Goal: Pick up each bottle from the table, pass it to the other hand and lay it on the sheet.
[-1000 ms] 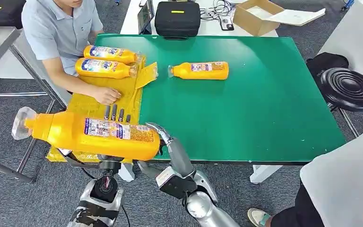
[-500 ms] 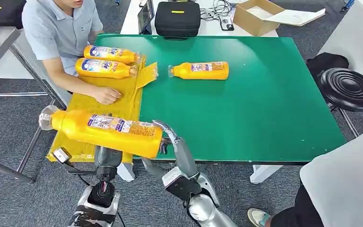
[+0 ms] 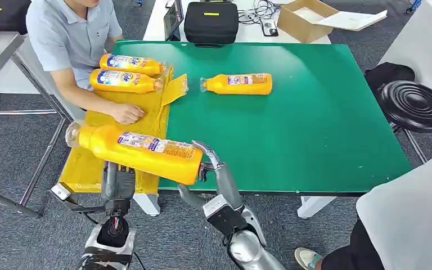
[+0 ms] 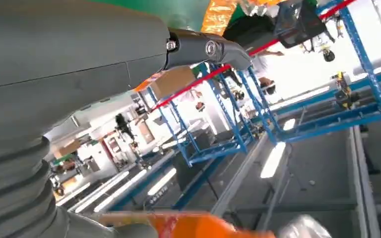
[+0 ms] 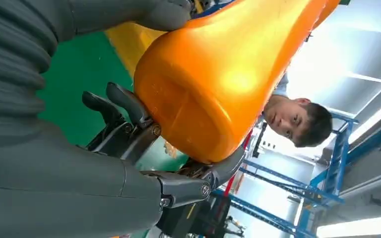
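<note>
An orange bottle (image 3: 140,153) hangs level over the near left table corner, its cap pointing left above the yellow sheet (image 3: 98,126). My right hand (image 3: 209,162) grips its base end; the right wrist view shows the thumb and fingers of my right hand (image 5: 129,119) clamped around the bottle's base (image 5: 218,79). My left hand (image 3: 118,175) stands just under the bottle's middle. In the left wrist view my left hand (image 4: 79,64) has its fingers stretched out, with a wide gap to the bottle (image 4: 198,229). Another bottle (image 3: 239,83) lies on the green table (image 3: 315,124).
Two bottles (image 3: 130,63) (image 3: 125,81) lie at the sheet's far end. A seated person rests a hand (image 3: 126,114) on the sheet. A black stool (image 3: 415,105) stands right of the table, with a black case (image 3: 211,22) and a cardboard box (image 3: 304,19) behind.
The held bottle has moved right and away from me, over the sheet's near end. My left hand, earlier up behind the bottle, now sits lower beneath it. My right hand followed the base.
</note>
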Controlling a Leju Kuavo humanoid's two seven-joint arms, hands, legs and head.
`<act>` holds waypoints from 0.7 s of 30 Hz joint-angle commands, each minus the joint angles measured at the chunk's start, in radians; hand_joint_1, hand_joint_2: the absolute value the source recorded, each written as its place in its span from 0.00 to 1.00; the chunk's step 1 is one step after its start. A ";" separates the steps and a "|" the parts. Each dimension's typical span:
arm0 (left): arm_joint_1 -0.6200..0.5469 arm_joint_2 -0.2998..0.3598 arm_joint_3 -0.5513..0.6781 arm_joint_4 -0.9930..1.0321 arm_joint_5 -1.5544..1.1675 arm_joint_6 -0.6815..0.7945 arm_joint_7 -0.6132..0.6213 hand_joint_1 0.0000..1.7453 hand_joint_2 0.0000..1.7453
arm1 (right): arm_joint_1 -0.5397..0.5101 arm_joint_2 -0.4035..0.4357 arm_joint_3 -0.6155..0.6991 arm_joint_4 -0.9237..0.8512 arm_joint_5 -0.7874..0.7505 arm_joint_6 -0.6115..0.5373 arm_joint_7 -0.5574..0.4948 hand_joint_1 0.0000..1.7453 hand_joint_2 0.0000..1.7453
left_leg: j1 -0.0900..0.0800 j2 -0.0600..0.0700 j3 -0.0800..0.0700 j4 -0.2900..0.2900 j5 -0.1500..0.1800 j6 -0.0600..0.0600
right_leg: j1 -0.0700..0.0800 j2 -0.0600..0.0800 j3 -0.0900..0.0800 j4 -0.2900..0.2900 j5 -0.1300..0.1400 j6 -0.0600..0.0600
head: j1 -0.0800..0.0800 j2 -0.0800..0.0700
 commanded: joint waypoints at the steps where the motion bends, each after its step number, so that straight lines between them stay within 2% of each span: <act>1: -0.021 0.000 0.005 0.034 0.023 -0.077 0.081 0.00 1.00 | -0.021 -0.039 -0.060 0.030 0.026 -0.008 0.001 1.00 1.00 | 0.000 0.000 0.007 -0.001 -0.002 -0.001 | 0.001 -0.001 0.007 -0.001 -0.002 -0.002 | 0.000 0.000; 8: -0.030 0.022 -0.033 0.057 0.033 -0.083 0.135 0.00 1.00 | -0.012 -0.057 -0.049 0.027 0.046 -0.038 0.001 1.00 1.00 | 0.000 -0.001 0.004 -0.001 -0.001 0.000 | 0.000 -0.002 0.005 -0.001 -0.002 -0.001 | 0.000 0.000; 10: -0.022 0.049 -0.075 0.073 0.017 -0.118 0.170 0.00 1.00 | -0.009 -0.071 -0.053 0.027 0.051 -0.059 0.001 1.00 1.00 | 0.000 -0.001 0.006 -0.001 -0.002 -0.001 | 0.001 -0.001 0.006 -0.001 -0.002 -0.001 | 0.000 0.000; 21: -0.017 0.060 -0.100 0.079 0.007 -0.139 0.178 0.00 1.00 | -0.010 -0.076 -0.053 0.031 0.059 -0.071 0.001 1.00 1.00 | 0.000 0.000 0.006 -0.001 -0.001 -0.001 | 0.000 -0.001 0.005 -0.001 -0.002 -0.002 | 0.000 0.000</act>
